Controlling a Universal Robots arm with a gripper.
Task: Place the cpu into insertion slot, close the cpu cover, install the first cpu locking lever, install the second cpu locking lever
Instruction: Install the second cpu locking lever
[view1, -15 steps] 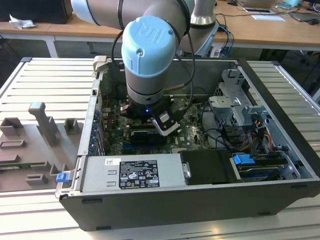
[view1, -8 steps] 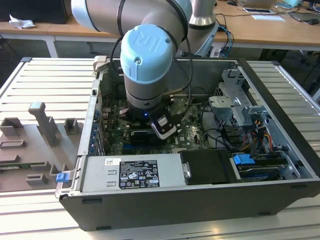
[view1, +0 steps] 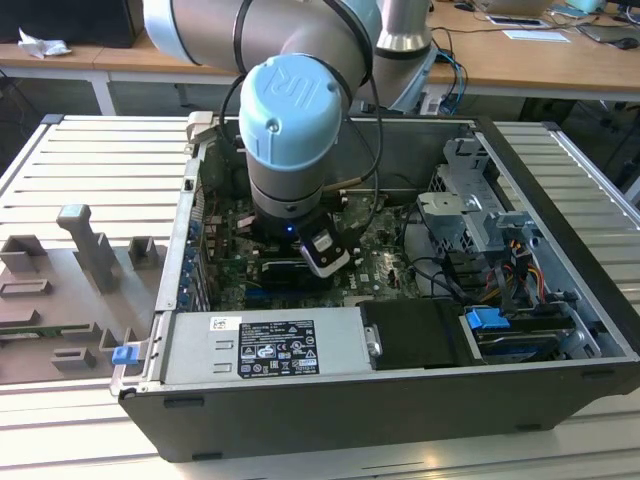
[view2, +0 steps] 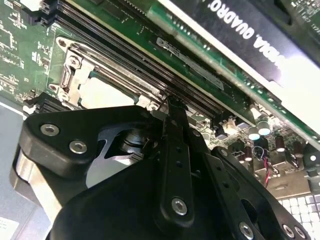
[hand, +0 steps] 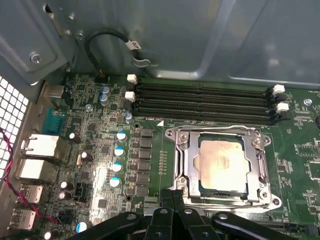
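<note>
cpu (hand: 223, 166) seated in insertion slot (hand: 190, 150), cpu cover (hand: 265, 165) down over it | tool (hand: 172, 196) fingers pressed together, empty, at socket edge nr memory slots (hand: 205, 102) | risk: tip slips off frame, scrapes board; cover springs up w/o levers

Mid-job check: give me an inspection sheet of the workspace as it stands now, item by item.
Surface: green motherboard inside an open computer case on a slatted metal table.
Job's things: cpu lies in the insertion slot; cpu cover is down around it.
Clutter: grey fixture blocks beside the case, on the exterior view's left.
Tool: tool at the socket's edge, fingers together, holding nothing visible.
Cables: black looped cable by the memory slots; red wire near the rear ports.
Surroundings: wooden desk behind the table.
</note>
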